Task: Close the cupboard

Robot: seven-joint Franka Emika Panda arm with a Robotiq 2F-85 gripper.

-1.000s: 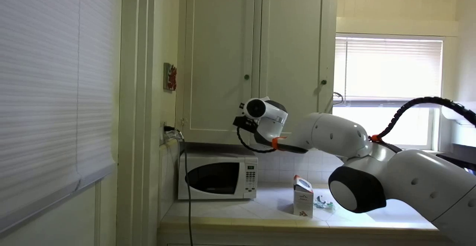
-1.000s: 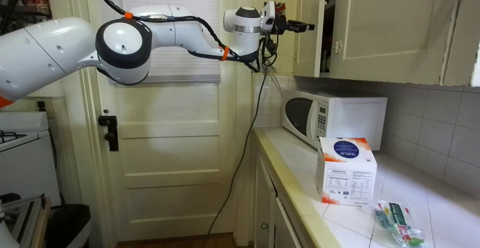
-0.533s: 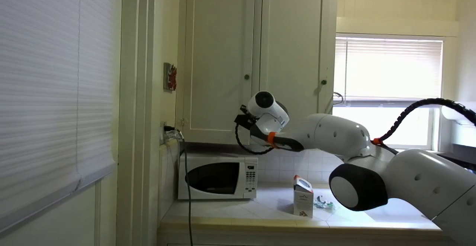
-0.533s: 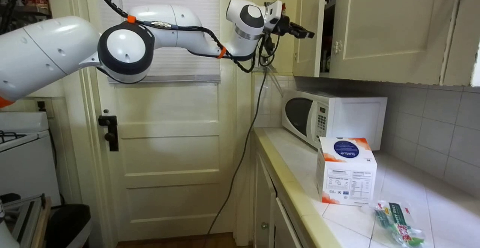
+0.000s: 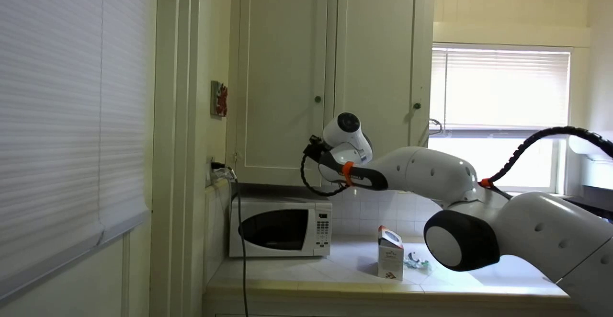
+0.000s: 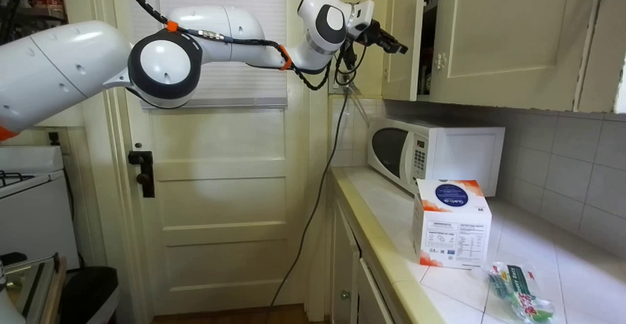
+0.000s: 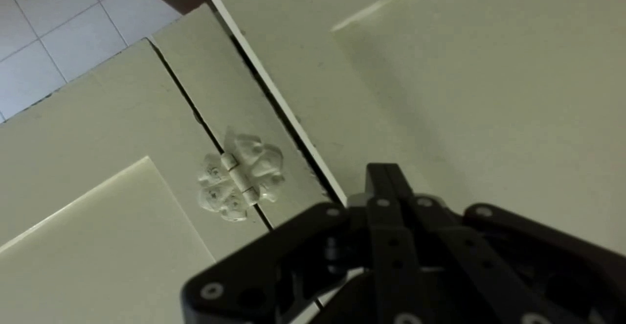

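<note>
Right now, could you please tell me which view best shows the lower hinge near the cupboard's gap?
The wrist view: the hinge shows large, barrel and both leaves clear. In an exterior view it is small, right of the cupboard's dark gap; in an exterior view the arm seems to cover its place.

Both exterior views share the microwave [image 6: 435,150] — wrist view tilted, seemingly near the cupboard [image 7: 489,94].
</note>
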